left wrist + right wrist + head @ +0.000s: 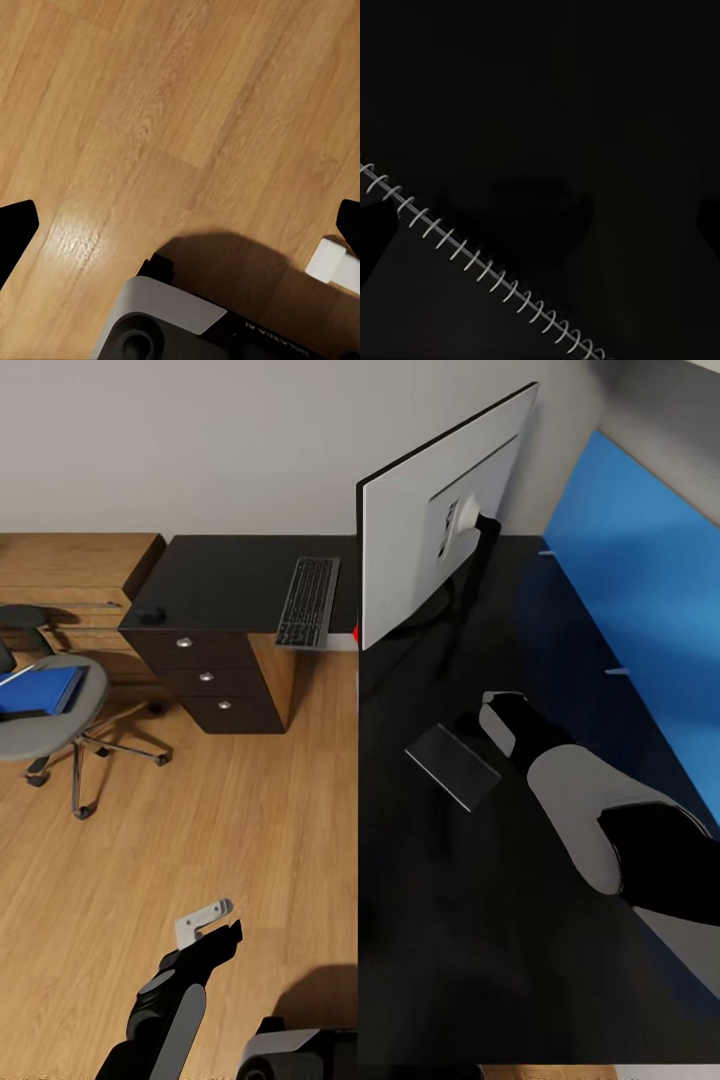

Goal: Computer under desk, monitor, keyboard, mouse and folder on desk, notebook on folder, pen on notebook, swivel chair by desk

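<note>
A: What is the right hand (478, 722) doing?

B: It hovers over the notebook (453, 765) on the black counter (430, 920), in front of the monitor (420, 530), likely lining up a grasp. Its wrist camera shows the spiral binding (472, 259); its opening I cannot tell.

A: And the left hand (212, 923)?

B: Spread wide, empty, idle over the floor (180, 112). The head camera adds the folder (40, 690) waiting on the swivel chair (50, 725), left of the monitor.

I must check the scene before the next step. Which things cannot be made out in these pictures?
- Right gripper: in the head view the arm's black wrist covers its fingers, so open or shut is unclear.
- Dark spiral-bound notebook: the right wrist view is too dark; its wire spiral alone stands out.
- Blue flat folder on the grey swivel chair: cut off by the head view's edge.
</note>
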{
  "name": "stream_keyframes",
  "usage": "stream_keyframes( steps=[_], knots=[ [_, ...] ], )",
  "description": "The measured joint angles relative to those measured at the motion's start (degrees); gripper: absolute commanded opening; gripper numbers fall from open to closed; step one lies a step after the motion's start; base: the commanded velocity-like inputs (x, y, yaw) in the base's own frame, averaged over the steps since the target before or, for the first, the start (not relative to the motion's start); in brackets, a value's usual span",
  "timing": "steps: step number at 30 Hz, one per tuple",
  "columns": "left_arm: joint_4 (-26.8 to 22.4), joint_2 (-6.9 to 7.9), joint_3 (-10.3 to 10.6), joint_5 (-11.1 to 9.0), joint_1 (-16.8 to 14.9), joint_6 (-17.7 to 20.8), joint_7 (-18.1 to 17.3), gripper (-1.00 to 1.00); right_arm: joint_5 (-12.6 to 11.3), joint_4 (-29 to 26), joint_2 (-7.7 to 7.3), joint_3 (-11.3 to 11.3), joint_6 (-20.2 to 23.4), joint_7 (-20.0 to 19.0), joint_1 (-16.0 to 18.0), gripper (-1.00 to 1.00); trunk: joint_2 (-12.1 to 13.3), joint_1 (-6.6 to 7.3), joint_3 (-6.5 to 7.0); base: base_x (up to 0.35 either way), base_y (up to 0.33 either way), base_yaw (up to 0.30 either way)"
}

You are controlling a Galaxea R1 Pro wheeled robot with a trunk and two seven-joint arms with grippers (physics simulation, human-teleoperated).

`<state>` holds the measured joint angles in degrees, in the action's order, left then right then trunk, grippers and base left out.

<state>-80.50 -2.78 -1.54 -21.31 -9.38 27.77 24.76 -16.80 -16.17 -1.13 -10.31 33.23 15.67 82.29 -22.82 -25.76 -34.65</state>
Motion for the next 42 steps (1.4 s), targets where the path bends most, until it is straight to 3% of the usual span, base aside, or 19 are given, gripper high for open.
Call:
stream_keyframes(
  steps=[22,42],
  knots=[
    [0.01,0.00,0.02,-0.08,0.00,0.00,0.00,1.00,0.00,-0.07,-0.10,0.01,-1.32,-2.87,-3.29,1.00,0.00,0.00,-0.27,0.000,0.000,0.000],
    [0.02,0.00,0.07,-0.06,0.00,-0.01,0.00,1.00,0.18,-0.18,-0.05,0.10,-1.36,-2.89,-3.55,1.00,-0.03,0.02,-0.26,0.000,0.000,0.000]
  ],
)
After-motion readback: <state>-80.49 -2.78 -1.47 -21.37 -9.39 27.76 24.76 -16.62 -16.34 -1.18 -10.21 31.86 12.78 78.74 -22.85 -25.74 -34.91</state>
